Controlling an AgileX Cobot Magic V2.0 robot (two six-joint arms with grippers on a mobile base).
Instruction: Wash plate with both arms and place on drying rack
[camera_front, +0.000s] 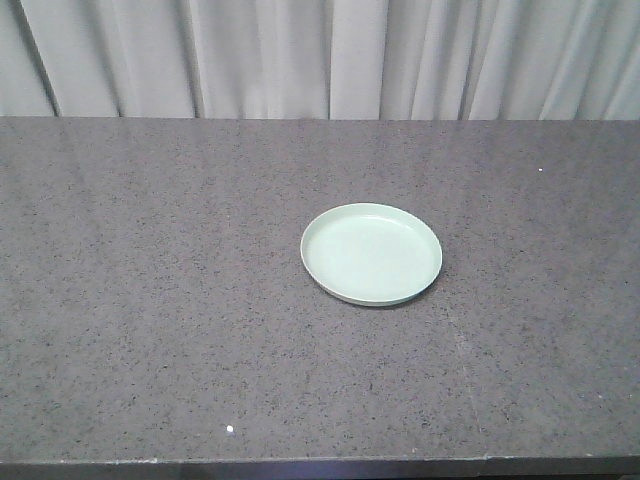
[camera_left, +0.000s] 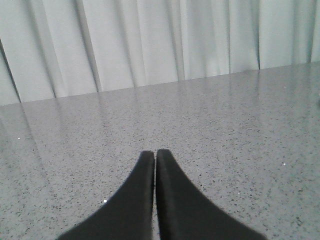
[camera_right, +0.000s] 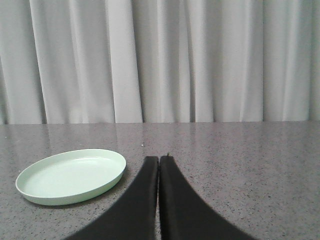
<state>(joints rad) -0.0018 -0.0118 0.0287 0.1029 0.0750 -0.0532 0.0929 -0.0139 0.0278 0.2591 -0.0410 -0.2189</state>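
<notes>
No readable text, label or number shows in any view

The left gripper (camera_left: 155, 154) hangs low over a grey speckled desk (camera_left: 240, 130), its two black tapered fingers (camera_left: 142, 190) pressed together with only a thin seam between them, holding nothing. They rise from the near edge, tips pointing toward the far side. A pale pleated curtain (camera_left: 150, 40) hangs along the desk's far edge.

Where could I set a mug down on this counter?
Almost anywhere: the counter lies bare left of the plate, right of it, behind it toward the curtain, and in front toward the near edge. Tightest beside the plate's right side, near the right hand.
</notes>
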